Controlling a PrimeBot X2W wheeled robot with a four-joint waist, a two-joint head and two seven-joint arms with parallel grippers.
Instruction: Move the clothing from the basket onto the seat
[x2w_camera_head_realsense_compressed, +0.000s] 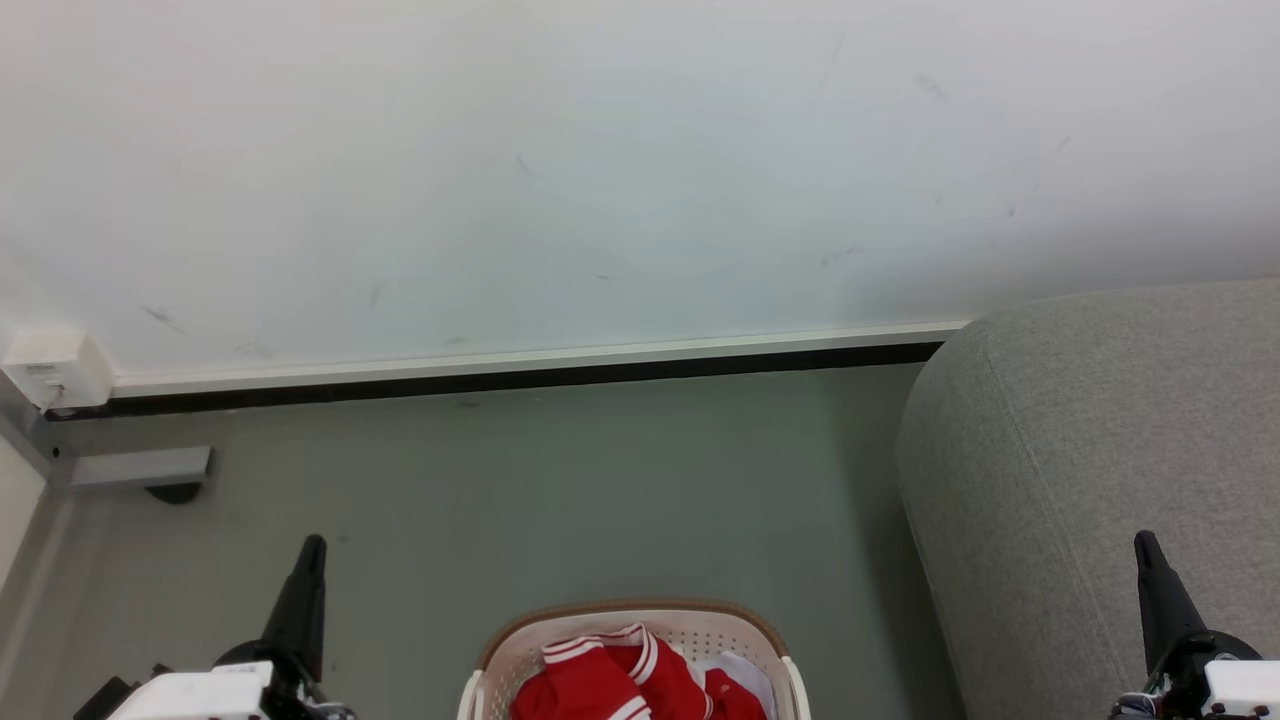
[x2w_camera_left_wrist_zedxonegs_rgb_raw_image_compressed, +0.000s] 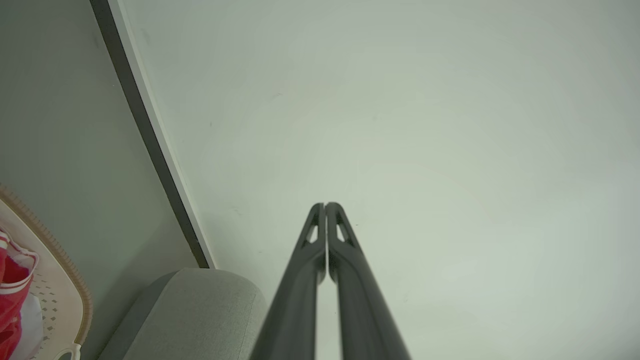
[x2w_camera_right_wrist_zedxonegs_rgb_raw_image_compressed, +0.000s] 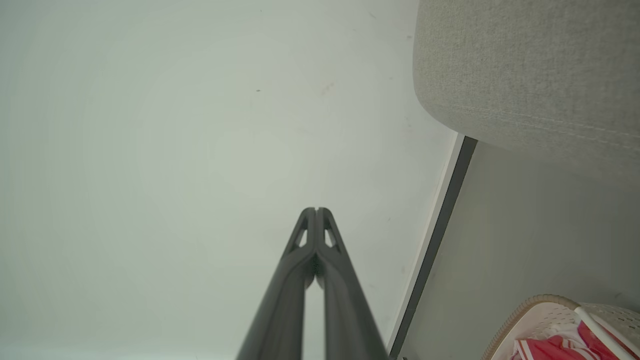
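The red clothing (x2w_camera_head_realsense_compressed: 618, 684) with white striped trim lies bunched inside the cream basket (x2w_camera_head_realsense_compressed: 640, 612), which stands on the floor at the bottom centre of the head view. The grey seat (x2w_camera_head_realsense_compressed: 1090, 450) fills the right side. My left gripper (x2w_camera_head_realsense_compressed: 313, 545) stands left of the basket, shut and empty. My right gripper (x2w_camera_head_realsense_compressed: 1144, 542) stands over the seat's near part, shut and empty. In the left wrist view my left gripper (x2w_camera_left_wrist_zedxonegs_rgb_raw_image_compressed: 325, 205) has its tips together, with the basket (x2w_camera_left_wrist_zedxonegs_rgb_raw_image_compressed: 60, 260) and clothing (x2w_camera_left_wrist_zedxonegs_rgb_raw_image_compressed: 10, 295) at the left edge. In the right wrist view my right gripper (x2w_camera_right_wrist_zedxonegs_rgb_raw_image_compressed: 316, 210) is likewise shut, and the clothing (x2w_camera_right_wrist_zedxonegs_rgb_raw_image_compressed: 550, 347) shows at the lower right.
A pale wall (x2w_camera_head_realsense_compressed: 600, 170) with a white and black skirting strip (x2w_camera_head_realsense_compressed: 520, 365) runs behind the grey-green floor (x2w_camera_head_realsense_compressed: 560, 490). A white box (x2w_camera_head_realsense_compressed: 55, 368) and a grey fitting (x2w_camera_head_realsense_compressed: 140, 466) sit at the wall's left corner.
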